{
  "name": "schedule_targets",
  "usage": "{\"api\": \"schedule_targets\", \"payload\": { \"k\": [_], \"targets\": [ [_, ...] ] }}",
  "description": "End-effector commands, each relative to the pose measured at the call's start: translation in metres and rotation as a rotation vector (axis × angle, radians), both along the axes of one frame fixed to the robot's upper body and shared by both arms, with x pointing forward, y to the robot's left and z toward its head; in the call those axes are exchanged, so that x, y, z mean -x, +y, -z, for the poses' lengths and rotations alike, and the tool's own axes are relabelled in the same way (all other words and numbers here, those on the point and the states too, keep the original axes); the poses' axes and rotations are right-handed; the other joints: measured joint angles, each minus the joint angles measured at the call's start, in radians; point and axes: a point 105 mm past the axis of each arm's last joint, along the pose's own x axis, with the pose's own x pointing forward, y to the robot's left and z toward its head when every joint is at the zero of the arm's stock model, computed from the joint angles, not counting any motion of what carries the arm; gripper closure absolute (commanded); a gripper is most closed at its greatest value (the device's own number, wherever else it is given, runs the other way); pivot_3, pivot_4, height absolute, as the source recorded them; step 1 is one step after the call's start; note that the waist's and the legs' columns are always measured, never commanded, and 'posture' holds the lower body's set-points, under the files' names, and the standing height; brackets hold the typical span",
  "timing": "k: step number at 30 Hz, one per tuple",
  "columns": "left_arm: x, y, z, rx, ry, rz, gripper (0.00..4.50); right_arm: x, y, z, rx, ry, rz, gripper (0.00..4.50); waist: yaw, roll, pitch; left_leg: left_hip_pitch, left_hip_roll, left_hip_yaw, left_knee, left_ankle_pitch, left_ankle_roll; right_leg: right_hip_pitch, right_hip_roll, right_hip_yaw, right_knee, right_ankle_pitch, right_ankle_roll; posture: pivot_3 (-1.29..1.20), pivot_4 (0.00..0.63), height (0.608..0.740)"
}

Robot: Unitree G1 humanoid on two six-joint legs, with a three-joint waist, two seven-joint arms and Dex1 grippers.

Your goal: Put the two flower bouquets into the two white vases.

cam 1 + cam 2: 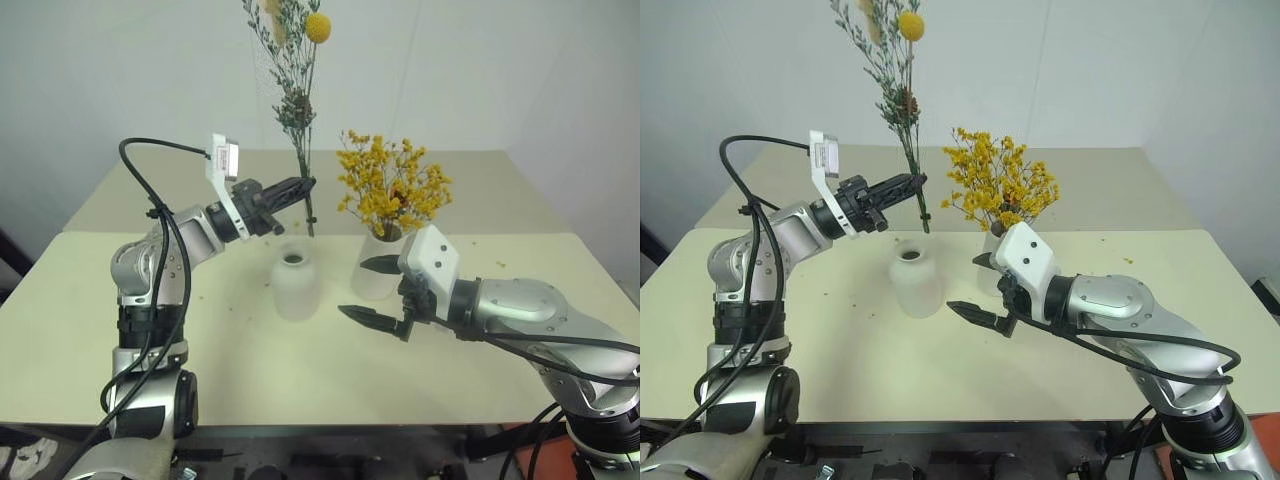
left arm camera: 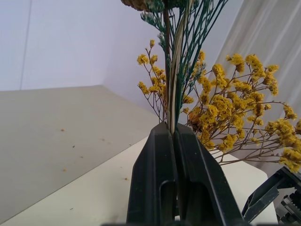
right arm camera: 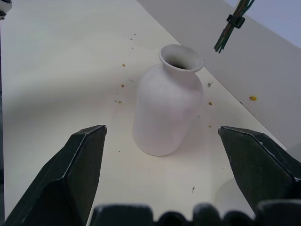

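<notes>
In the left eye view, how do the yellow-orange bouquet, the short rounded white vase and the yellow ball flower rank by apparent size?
1. Bushy yellow-orange bouquet
2. Short rounded white vase
3. Yellow ball flower

Work surface is a pale cream table, with a seam running across it behind the working area. Small yellow-orange crumbs lie scattered over the tabletop. Behind the table stands a plain white wall, unmarked
</notes>
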Motion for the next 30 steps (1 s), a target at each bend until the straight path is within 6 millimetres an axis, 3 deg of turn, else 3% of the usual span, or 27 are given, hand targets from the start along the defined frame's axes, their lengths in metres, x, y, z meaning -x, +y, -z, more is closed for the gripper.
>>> {"api": "schedule_targets", "payload": {
  "k": [1,6,17,30],
  "targets": [
    [0.018,0.004,-0.021,-0.013,-0.153,0.027,4.47,0.004,0.004,-0.013,-0.020,-0.065,-0.033,0.00,-0.001,0.000,0.000,0.000,0.000,0.000,0.000,0.000,0.000,0.000,0.000,0.000,0.000,0.000,0.000,0.00,0.150,0.740],
    [0.035,0.004,-0.010,-0.074,-0.268,0.021,4.47,0.004,0.005,-0.010,-0.019,-0.050,-0.055,0.00,0.000,0.000,0.000,0.000,0.000,0.000,-0.001,0.000,0.000,0.000,0.000,0.000,0.000,0.000,0.000,0.00,0.150,0.740],
    [0.041,0.010,0.011,-0.127,-0.304,-0.056,4.47,0.001,0.008,-0.010,-0.012,-0.044,-0.104,0.00,0.002,0.000,0.000,0.001,0.000,0.000,0.000,0.000,0.000,0.001,0.000,0.000,-0.001,0.000,0.000,0.00,0.150,0.740],
    [0.029,0.016,0.035,-0.111,-0.258,-0.161,4.47,-0.001,0.011,-0.015,-0.006,-0.060,-0.144,0.00,0.002,0.000,0.000,0.001,0.000,0.000,0.000,0.000,0.000,0.001,0.000,0.000,-0.001,0.000,0.000,0.00,0.150,0.740]
  ]
}}
